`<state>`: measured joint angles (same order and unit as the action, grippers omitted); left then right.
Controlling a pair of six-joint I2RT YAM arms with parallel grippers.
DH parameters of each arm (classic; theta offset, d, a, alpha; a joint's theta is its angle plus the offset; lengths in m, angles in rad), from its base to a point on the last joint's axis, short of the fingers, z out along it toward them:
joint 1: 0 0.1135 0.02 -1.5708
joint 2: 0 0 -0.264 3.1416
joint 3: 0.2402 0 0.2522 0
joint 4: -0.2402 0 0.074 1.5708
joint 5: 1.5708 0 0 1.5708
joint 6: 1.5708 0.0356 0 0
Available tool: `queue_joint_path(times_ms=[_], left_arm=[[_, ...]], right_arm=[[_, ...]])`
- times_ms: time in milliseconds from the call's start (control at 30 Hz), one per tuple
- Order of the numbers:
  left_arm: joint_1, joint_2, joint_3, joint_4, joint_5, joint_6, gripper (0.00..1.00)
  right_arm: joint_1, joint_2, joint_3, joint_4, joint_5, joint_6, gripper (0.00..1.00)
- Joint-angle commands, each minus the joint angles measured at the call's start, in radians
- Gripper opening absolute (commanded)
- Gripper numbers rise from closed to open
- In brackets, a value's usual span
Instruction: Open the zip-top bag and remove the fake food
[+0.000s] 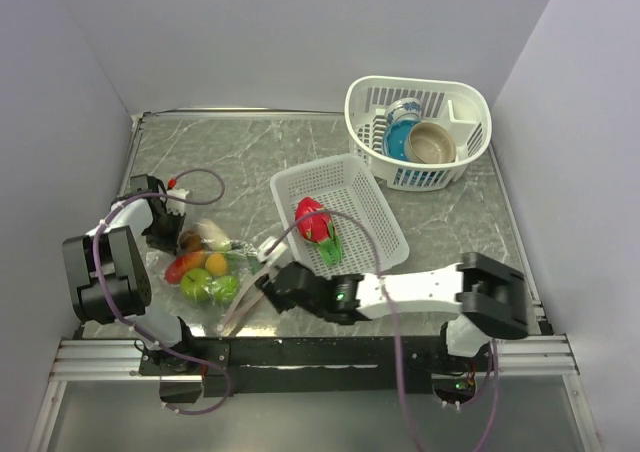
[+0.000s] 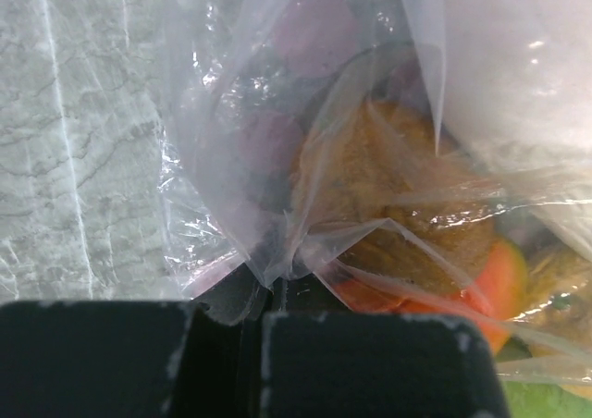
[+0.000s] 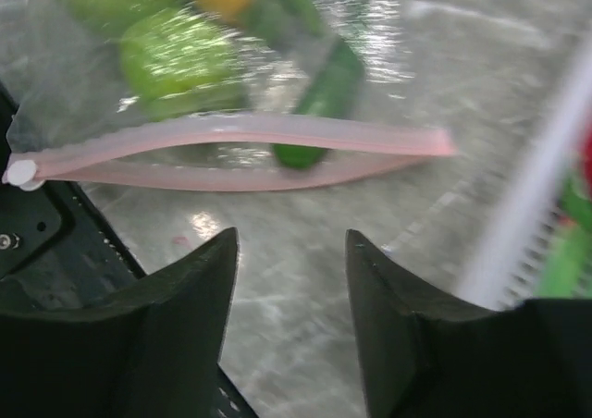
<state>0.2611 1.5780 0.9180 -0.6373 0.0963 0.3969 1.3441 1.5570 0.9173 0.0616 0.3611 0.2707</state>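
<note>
Zip-top bag (image 3: 185, 85) clear, pink zip parted; left end effector (image 2: 262, 298) pinching it, right end effector (image 3: 291, 242) apart.

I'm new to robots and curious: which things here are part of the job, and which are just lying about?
Job: zip-top bag, fake food inside it, red-pink piece in the low basket, left gripper, right gripper.
Lying about: tall basket, tan bowl, blue cup.

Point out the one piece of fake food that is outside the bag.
The red-pink fruit, lying in the flat white basket; the rest sit inside the zip-top bag.
</note>
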Motion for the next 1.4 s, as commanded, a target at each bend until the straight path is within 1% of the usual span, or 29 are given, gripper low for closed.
queue_joint_path(times_ms=[0,200,300,400,500,733,900,967,1033,1133,1167,1233,1267,1333,1367], left_arm=[[-0.002,-0.019,-0.008,0.024,-0.024,0.0,0.01],[-0.002,-0.046,-0.022,0.022,-0.029,0.014,0.01],[0.0,-0.047,-0.021,0.016,-0.018,0.017,0.01],[-0.002,-0.047,-0.025,0.014,-0.012,0.019,0.01],[-0.002,-0.05,-0.03,0.013,-0.007,0.026,0.01],[-0.002,-0.072,-0.042,0.013,-0.009,0.039,0.01],[-0.002,-0.076,-0.045,0.013,-0.007,0.043,0.01],[-0.002,-0.076,-0.047,0.014,-0.007,0.043,0.01],[-0.002,-0.076,-0.045,0.016,-0.007,0.042,0.01],[-0.003,-0.069,-0.033,0.016,-0.001,0.034,0.01],[-0.003,-0.064,-0.028,0.016,0.002,0.031,0.01],[-0.002,-0.061,-0.019,0.018,0.0,0.025,0.01],[-0.002,-0.056,-0.016,0.021,-0.001,0.023,0.01],[-0.002,-0.049,0.001,0.031,-0.012,0.013,0.01],[-0.002,-0.038,0.007,0.03,-0.012,0.008,0.01]], right_arm=[[0.043,0.138,0.126,0.035,0.059,-0.039,0.56],[0.04,0.224,0.153,0.095,0.073,-0.037,0.6],[0.027,0.258,0.167,0.112,0.113,-0.033,0.67],[0.001,0.285,0.183,0.133,0.108,-0.01,0.7],[-0.017,0.323,0.207,0.15,0.081,0.001,0.71],[-0.042,0.422,0.298,0.113,0.059,0.027,0.7],[-0.048,0.466,0.292,0.104,0.058,0.028,0.62],[-0.048,0.46,0.256,0.11,0.062,0.036,0.57],[-0.048,0.434,0.207,0.127,0.07,0.042,0.55],[-0.048,0.397,0.173,0.132,0.087,0.044,0.43],[-0.046,0.364,0.166,0.132,0.091,0.038,0.35],[-0.039,0.313,0.14,0.132,0.11,0.03,0.28],[-0.036,0.251,0.131,0.127,0.117,0.015,0.27],[-0.02,0.191,0.114,0.091,0.137,-0.001,0.26],[-0.011,0.128,0.108,0.074,0.145,-0.02,0.26]])
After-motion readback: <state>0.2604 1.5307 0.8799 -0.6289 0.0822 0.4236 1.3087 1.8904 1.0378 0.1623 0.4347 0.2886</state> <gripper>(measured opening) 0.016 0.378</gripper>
